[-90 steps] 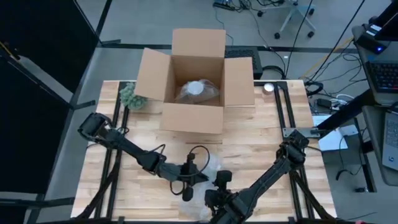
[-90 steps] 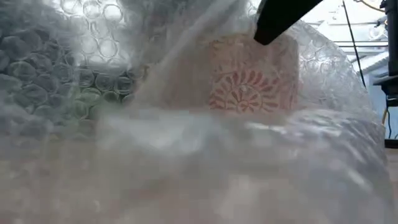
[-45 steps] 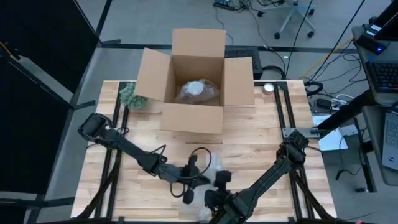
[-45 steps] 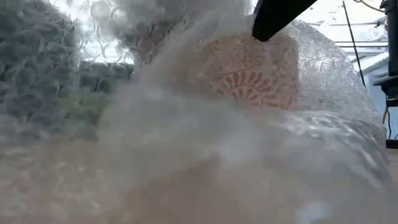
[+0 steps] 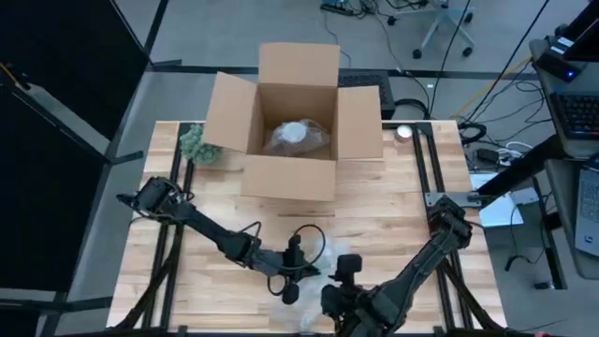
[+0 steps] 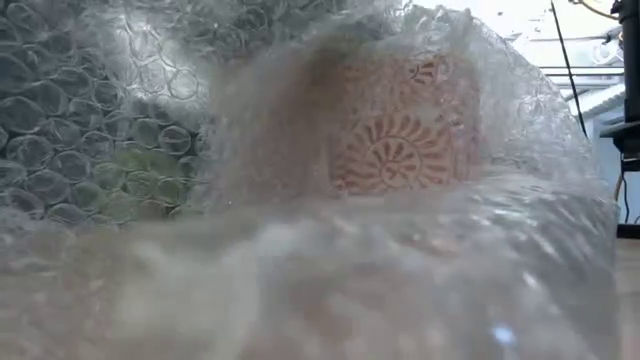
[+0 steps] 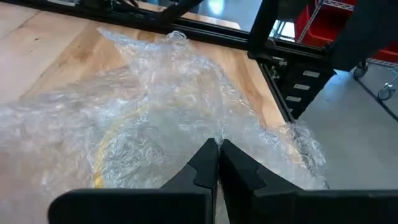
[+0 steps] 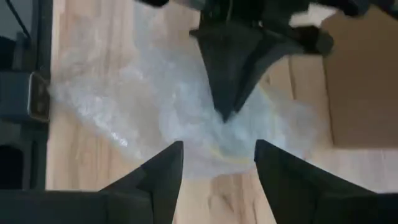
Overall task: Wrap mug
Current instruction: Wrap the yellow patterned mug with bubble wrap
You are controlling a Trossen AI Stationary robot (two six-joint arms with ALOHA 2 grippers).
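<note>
Mug (image 6: 400,130) is sitting swaddled in bubble wrap (image 7: 155,118) well in front of the box (image 5: 292,120), and I'm now pinching wrap over it with my left gripper (image 7: 217,155), right gripper (image 8: 214,165) spread above, released.

Bystanders: open cardboard box (image 5: 290,117), green clump (image 5: 198,146)
Box sits at table's (image 5: 393,201) far edge, wrapped bundle (image 5: 298,137) inside (contents unclear); clump just beside its left flap; office chair (image 5: 440,19) beyond.
</note>
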